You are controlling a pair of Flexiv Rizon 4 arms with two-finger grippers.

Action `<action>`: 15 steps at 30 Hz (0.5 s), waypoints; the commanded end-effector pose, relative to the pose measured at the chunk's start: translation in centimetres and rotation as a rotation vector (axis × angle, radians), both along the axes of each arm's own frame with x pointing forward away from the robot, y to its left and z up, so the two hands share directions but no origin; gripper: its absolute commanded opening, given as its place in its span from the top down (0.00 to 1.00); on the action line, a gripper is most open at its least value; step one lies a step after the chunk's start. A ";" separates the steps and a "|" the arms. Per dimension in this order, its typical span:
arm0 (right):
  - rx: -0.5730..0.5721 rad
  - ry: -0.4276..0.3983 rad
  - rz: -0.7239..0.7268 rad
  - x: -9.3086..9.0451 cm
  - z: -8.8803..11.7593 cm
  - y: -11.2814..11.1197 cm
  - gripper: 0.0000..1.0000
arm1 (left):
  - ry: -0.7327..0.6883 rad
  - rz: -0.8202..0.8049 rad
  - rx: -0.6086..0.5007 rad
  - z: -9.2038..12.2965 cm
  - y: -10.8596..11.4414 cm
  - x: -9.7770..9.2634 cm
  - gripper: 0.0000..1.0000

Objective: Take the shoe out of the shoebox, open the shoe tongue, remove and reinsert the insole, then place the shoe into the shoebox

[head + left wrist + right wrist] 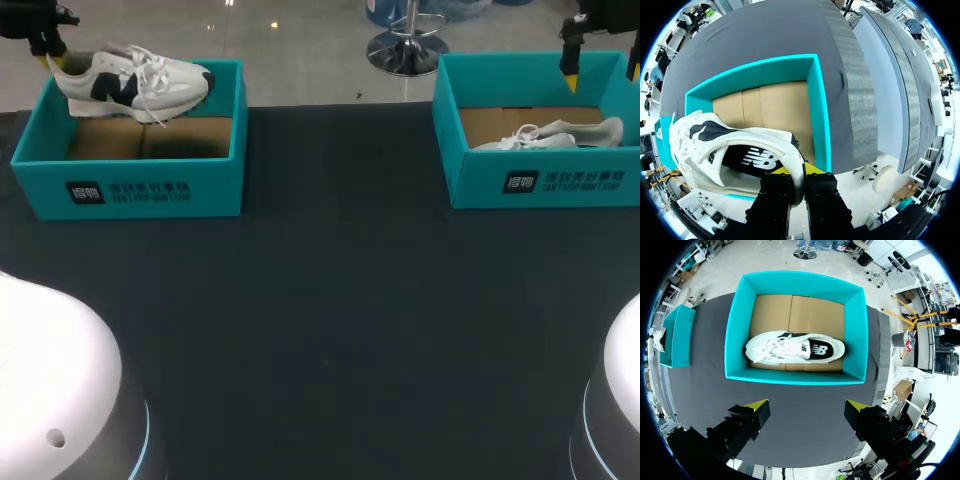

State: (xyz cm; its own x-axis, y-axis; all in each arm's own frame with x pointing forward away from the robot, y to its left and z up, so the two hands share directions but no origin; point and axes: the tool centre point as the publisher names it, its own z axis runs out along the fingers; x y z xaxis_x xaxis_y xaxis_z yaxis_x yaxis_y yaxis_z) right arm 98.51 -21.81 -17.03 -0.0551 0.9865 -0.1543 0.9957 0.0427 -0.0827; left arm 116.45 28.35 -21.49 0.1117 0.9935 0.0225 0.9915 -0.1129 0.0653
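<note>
A white sneaker with dark side panels [135, 80] hangs tilted above the left teal shoebox [130, 185], toe pointing right. My left gripper [55, 62] is shut on its heel. In the left wrist view the gripper [799, 174] pinches the heel collar of the sneaker [735, 150], with the box's bare cardboard floor [775, 107] below. A second white sneaker [555, 135] lies inside the right teal shoebox [540, 185]. My right gripper [602, 75] is above that box, open and holding nothing. The right wrist view shows its gripper [807, 407] spread wide, short of the box [735, 335] and sneaker [795, 347].
Both boxes stand near the far edge of the dark table mat [330, 300]. My arms' white bases [50, 390] fill the near corners. The left box [677, 335] also shows in the right wrist view, off to one side.
</note>
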 end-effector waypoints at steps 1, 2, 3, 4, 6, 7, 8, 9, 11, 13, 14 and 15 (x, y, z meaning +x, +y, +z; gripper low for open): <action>0.000 -0.001 0.000 0.0 0.0 0.0 0.00 | -0.087 0.014 0.031 8.5 0.3 -4.2 1.00; 0.000 -0.001 0.000 0.0 0.0 0.0 0.00 | -0.096 0.019 0.038 9.2 0.4 -4.2 1.00; 0.000 -0.001 0.000 0.0 0.0 0.0 0.00 | -0.104 0.020 0.048 9.8 0.4 -4.3 1.00; 0.000 -0.001 0.000 0.0 0.0 0.0 0.00 | -0.114 0.025 0.054 10.3 0.5 -4.3 1.00; 0.000 -0.001 0.000 0.0 0.0 0.0 0.00 | -0.119 0.024 0.057 11.0 0.7 -4.2 1.00; 0.000 -0.001 0.000 0.0 0.0 0.0 0.00 | -0.125 0.026 0.062 11.2 0.7 -4.2 1.00; 0.000 -0.001 0.000 0.0 0.0 0.0 0.00 | -0.125 0.031 0.072 11.2 0.8 -4.2 1.00; 0.000 -0.001 0.000 0.0 0.0 0.0 0.00 | -0.117 0.034 0.088 11.3 0.8 -4.3 1.00; 0.000 -0.001 0.000 0.0 0.0 0.0 0.00 | -0.150 0.004 0.100 11.5 0.7 -4.7 1.00; 0.000 -0.001 0.000 0.0 0.0 0.0 0.00 | -0.150 0.004 0.100 11.5 0.7 -4.7 1.00; 0.000 -0.001 0.000 0.0 0.0 0.0 0.00 | -0.150 0.004 0.100 11.5 0.7 -4.7 1.00; 0.000 -0.001 0.000 0.0 0.0 0.0 0.00 | -0.150 0.004 0.100 11.5 0.7 -4.7 1.00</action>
State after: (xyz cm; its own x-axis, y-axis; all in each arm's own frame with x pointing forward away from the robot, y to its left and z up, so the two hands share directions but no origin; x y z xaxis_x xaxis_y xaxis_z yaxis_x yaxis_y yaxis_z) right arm 98.51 -21.82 -17.03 -0.0549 0.9865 -0.1543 0.9957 0.0424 -0.0827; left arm 113.30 29.10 -10.65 0.0967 0.9863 0.1337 0.9825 -0.1161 0.1457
